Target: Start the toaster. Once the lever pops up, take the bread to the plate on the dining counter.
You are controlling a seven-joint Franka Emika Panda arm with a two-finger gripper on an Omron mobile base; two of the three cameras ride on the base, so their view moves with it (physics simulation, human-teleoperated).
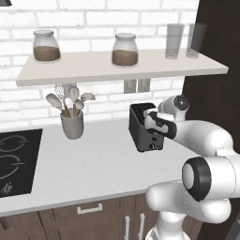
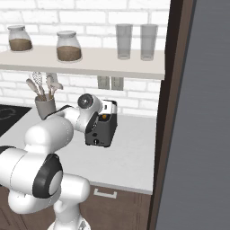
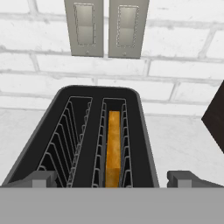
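The dark toaster (image 1: pixel 142 130) (image 2: pixel 101 131) (image 3: pixel 97 144) stands on the white worktop near the wall. A golden-tan bread (image 3: pixel 113 144) slice sits sunk in its right-hand slot in the hand view, and the other slot holds nothing. My gripper (image 1: pixel 151 121) (image 2: pixel 104 113) (image 3: pixel 113 179) hovers just above the toaster's near end, looking down into the slots. Its fingertips (image 3: pixel 43 178) stand wide apart, open, with nothing between them. The plate and the dining counter are out of view.
A grey utensil holder (image 1: pixel 72 123) stands left of the toaster and a black hob (image 1: pixel 14 161) lies at far left. A shelf (image 1: pixel 122 68) with jars and glasses hangs overhead. Two light switches (image 3: pixel 106 28) sit behind. A tall dark cabinet (image 2: pixel 170 112) borders the right.
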